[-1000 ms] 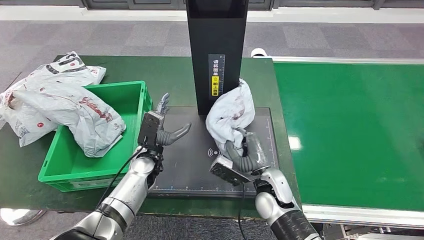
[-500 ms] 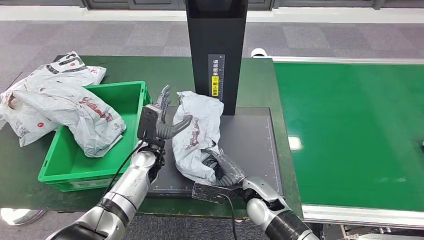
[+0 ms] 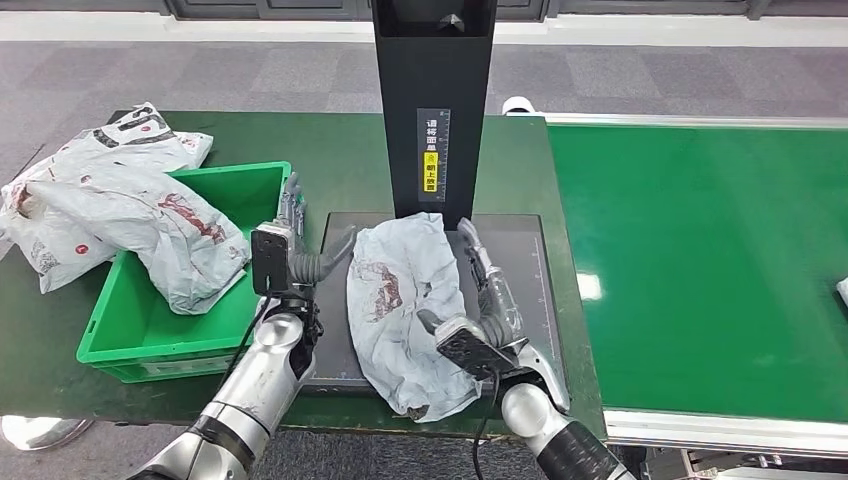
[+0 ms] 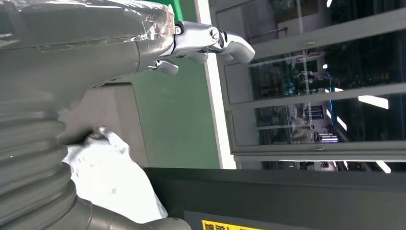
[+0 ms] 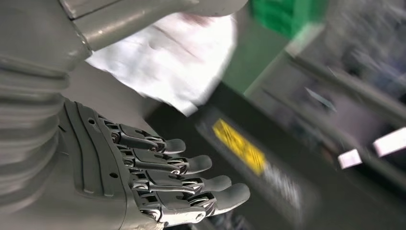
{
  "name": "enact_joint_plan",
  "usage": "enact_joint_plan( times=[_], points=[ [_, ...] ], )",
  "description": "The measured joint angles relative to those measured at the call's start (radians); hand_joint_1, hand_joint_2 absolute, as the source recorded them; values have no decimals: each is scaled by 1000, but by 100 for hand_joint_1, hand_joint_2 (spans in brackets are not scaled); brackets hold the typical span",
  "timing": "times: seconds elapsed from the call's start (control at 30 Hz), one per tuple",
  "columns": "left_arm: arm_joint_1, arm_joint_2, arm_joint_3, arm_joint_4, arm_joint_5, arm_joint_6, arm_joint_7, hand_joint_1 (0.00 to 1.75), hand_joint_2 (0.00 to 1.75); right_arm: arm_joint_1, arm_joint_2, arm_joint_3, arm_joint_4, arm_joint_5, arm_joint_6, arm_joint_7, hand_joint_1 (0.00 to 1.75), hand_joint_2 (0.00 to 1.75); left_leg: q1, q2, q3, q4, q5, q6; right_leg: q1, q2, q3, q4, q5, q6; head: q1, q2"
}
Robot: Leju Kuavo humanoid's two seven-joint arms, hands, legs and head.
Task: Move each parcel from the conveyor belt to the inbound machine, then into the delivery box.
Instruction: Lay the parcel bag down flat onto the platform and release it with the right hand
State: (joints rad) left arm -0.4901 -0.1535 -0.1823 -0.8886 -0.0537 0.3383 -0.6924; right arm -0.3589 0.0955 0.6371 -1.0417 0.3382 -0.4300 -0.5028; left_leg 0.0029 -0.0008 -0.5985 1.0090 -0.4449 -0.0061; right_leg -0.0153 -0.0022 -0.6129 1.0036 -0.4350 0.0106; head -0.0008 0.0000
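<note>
— Two robot hands sit low in the middle of the head view; what are they doing?
— Left robot hand [image 3: 290, 255] stands upright at the left edge of the dark scanner pad [image 3: 520, 255], fingers spread and straight, thumb reaching toward the parcel, holding nothing. Right robot hand [image 3: 480, 310] lies just right of the parcel, fingers stretched out flat and apart, nothing gripped; its wrist view shows the fingers [image 5: 191, 165] extended side by side, palm empty.
— And the parcel?
— One crumpled white plastic bag [image 3: 405, 300] with reddish print lies flat on the scanner pad in the lower middle of the frame, right in front of the black post [image 3: 435, 100] with its yellow label. Its lower end hangs past the pad's near edge. I cannot tell whether either robot hand touches it; both are just beside it.
— What else is around?
— At the left of the frame, a green crate [image 3: 130, 340] sits on the green counter [image 3: 340, 150], with another white bag [image 3: 170, 230] draped over its left rim and a further bag [image 3: 120, 145] on the counter behind it. The green conveyor belt [image 3: 700, 260] runs along the right side, and a small white shape [image 3: 842, 290] peeks in at its far right edge.
</note>
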Motion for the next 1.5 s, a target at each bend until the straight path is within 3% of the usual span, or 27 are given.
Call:
enact_joint_plan(
  times=[0.17, 0.5, 0.73, 0.77, 0.87, 0.9, 1.13, 1.5],
  points=[
    [-20, 1, -51, 66, -152, 32, 50, 0, 175, 35, 22, -83, -11, -123, -47, -100, 0, 175, 0, -1, 0, 0, 0, 0, 0, 0, 1, 0, 0, 0, 0, 0],
    [-38, 3, -103, 147, -199, 27, 75, 0, 175, 58, 30, -130, -11, -151, -57, -122, 0, 175, 0, 1, 0, 0, 0, -1, 0, 1, 0, 0, 0, 0, 0, 0],
    [-58, 13, -212, 257, -477, -135, 228, 0, 175, 61, 31, -169, -11, -200, -47, -131, 0, 175, 0, 1, 0, 0, -1, -1, 0, 1, 0, 0, 0, 0, 0, 0],
    [-63, 14, -238, 281, -528, -172, 252, 22, 175, 61, 31, -178, -11, -206, -40, -132, 0, 175, 0, 1, 0, 0, -1, -1, 0, 1, 0, 0, 0, 0, 0, 0],
    [-85, 18, -320, 352, -638, -277, 303, 153, 175, 61, 29, -210, -11, -215, -12, -128, 0, 175, 0, -1, 1, 0, -1, -1, 0, 0, 1, 0, 0, 0, 0, 0],
    [-95, 19, -341, 370, -656, -305, 311, 175, 175, 61, 29, -222, -11, -214, -4, -124, 0, 175, 0, -2, 2, 0, -1, -1, 0, -2, 3, 0, -1, 0, 0, 0],
    [-146, 20, -416, 433, -722, -365, 359, 175, 175, 64, 27, -261, -18, -171, 15, -96, 0, 175, 0, -6, 19, 0, -7, 1, 0, -8, 23, -1, -8, 1, 0, 0],
    [-157, 22, -421, 432, -738, -264, 390, 175, 175, 105, 27, -270, -63, -130, 14, -80, 0, 175, 0, -5, 25, 0, -8, 1, 0, -7, 29, -1, -10, 0, 0, 0]
  ],
)
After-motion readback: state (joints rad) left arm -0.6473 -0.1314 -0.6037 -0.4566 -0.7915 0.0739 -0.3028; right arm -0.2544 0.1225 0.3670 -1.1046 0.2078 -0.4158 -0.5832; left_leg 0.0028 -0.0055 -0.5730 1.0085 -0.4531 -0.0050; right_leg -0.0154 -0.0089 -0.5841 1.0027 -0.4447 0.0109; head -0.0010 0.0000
